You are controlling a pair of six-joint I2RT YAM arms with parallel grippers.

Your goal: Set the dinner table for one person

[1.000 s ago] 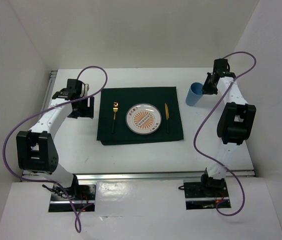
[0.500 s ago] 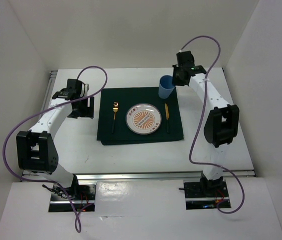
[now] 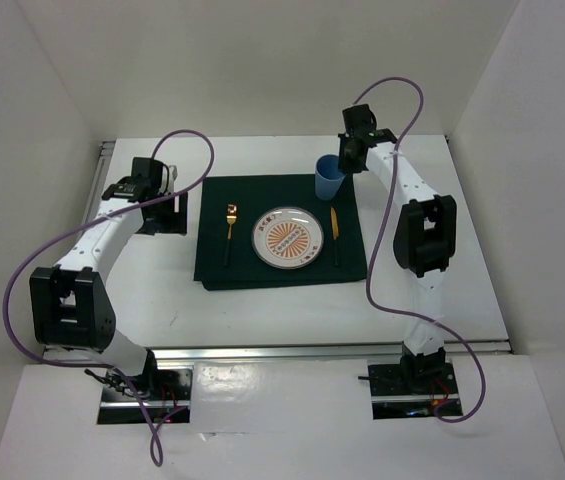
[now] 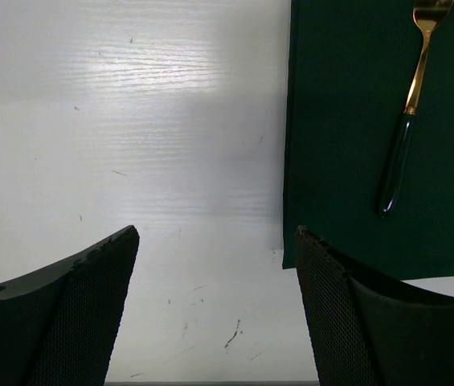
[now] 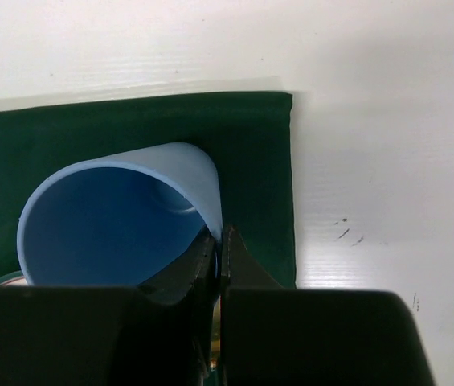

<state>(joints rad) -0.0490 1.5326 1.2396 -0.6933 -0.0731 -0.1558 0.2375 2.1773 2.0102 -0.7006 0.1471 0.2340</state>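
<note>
the right gripper [image 5: 220, 241] is clenched on the light blue plastic cup [image 5: 110, 229] — one finger is inside the rim and one outside, so it pinches only the thin wall. in the top view the cup is over the far right corner of the dark green rectangular cloth [image 3: 262, 270], just beyond the tip of the gold knife with a dark handle [image 3: 334, 235]. i cannot tell if its bottom touches the cloth or hangs above it.

the cloth lies in the middle of the dinner table [image 3: 442, 280], the big flat white tabletop with metal rails. it carries also the round white plate with an orange pattern [image 3: 287, 238] and the gold fork with a dark handle [image 3: 229, 232]. the left gripper [image 4: 214, 235] is released and holds nothing; it hangs over bare table just beside the left edge of the cloth.

i think the danger is in the setting down. such a narrow pinch on one side lets the cup swing or slip. if the jaws let go while the cup is tilted or not yet resting, it can fall over and roll — maybe onto the knife. the corner is also near, so the base may land half on the cloth and half off, and then stand crooked.
</note>
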